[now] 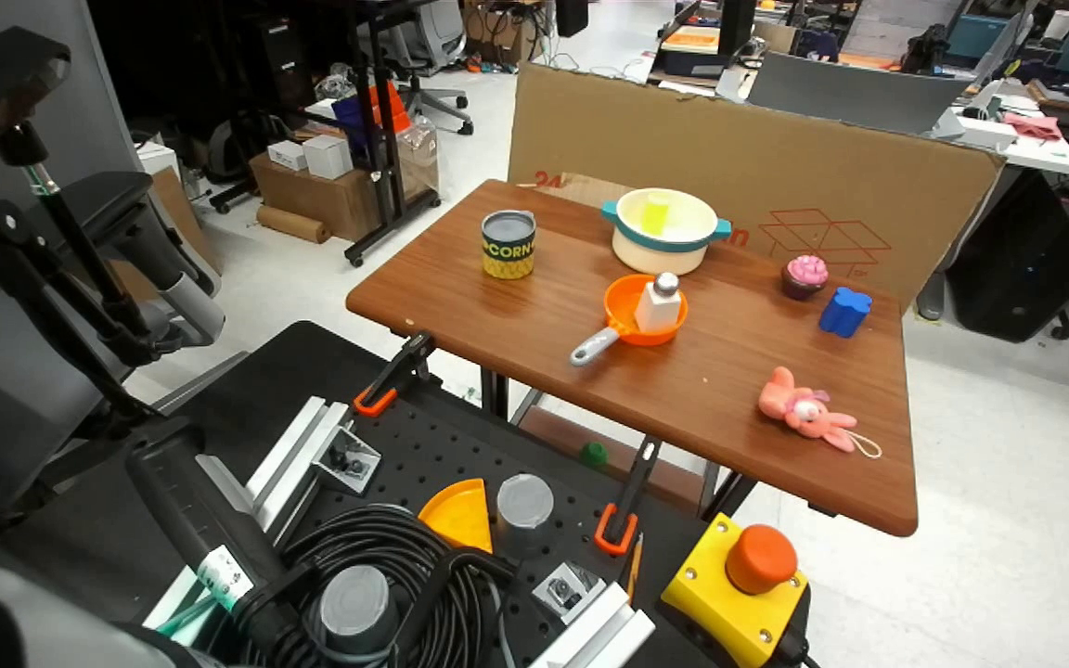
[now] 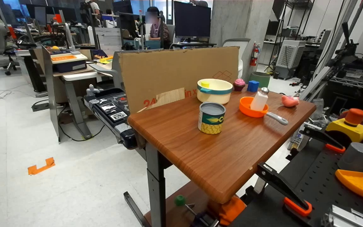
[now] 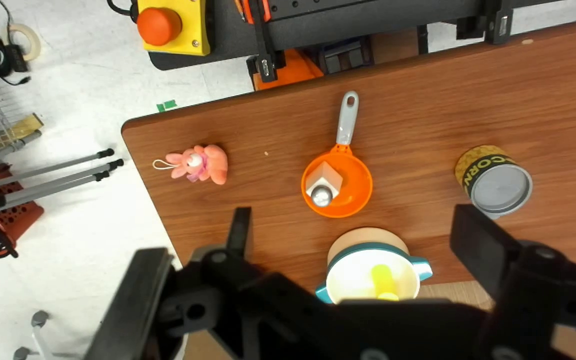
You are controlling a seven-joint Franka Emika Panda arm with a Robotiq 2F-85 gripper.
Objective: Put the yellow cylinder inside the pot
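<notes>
The yellow cylinder (image 1: 655, 215) stands upright inside the pot (image 1: 655, 259) — cream, teal-rimmed, two-handled.

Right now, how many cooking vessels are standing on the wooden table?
2: the white pot near the cardboard panel, with the yellow cylinder inside, and, close to it, the orange pan holding the white shaker. None seems hidden.

Brown wood-grain table (image 1: 729, 390) in an exterior view, bearing: a corn can (image 1: 508, 247), above and slightly left of frame centre; a white pot (image 1: 650, 261), upper right of centre; an orange pan (image 1: 624, 299), just right of centre; at right, just above mid-height, a cupcake (image 1: 804, 276) and a blue block (image 1: 844, 313); below these, a pink toy figure (image 1: 808, 410).
</notes>
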